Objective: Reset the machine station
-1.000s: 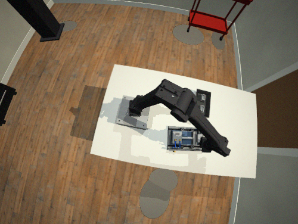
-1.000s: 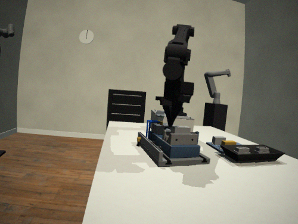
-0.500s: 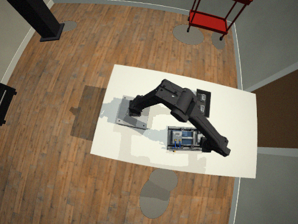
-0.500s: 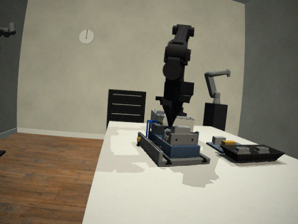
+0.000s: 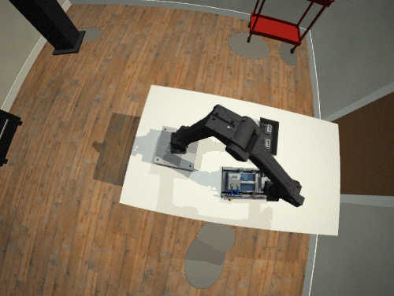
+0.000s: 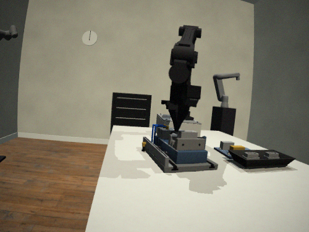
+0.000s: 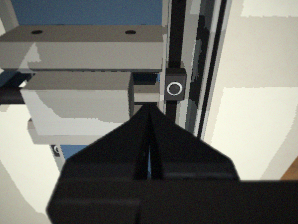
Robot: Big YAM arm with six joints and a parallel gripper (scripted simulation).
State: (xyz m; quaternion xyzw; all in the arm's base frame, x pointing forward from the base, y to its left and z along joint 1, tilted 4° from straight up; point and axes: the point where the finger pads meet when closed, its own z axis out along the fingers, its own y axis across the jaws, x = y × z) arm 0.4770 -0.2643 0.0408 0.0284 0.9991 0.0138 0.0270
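Pincer (image 6: pixel 177 131) (image 7: pixel 149 112) closed, fingertips together, nothing gripped; tips at near end of gray blank (image 6: pixel 187 134) (image 7: pixel 80 97) in vise (image 6: pixel 191 157) (image 7: pixel 85 52), contact unclear. Two finished parts (image 6: pixel 251 155) (image 6: pixel 272 155) in black tray (image 6: pixel 259 163) (image 5: pixel 274 149), pockets up.

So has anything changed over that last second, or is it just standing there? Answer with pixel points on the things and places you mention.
Nothing visibly changed. The gripper (image 6: pixel 177 131) (image 7: pixel 149 112) is still shut and empty beside the gray blank (image 6: pixel 188 134) (image 7: pixel 80 102) at the vise (image 6: pixel 191 157). The two finished parts (image 5: pixel 269 128) (image 6: pixel 261 155) remain in the black tray (image 5: pixel 274 151) (image 6: pixel 256 163).
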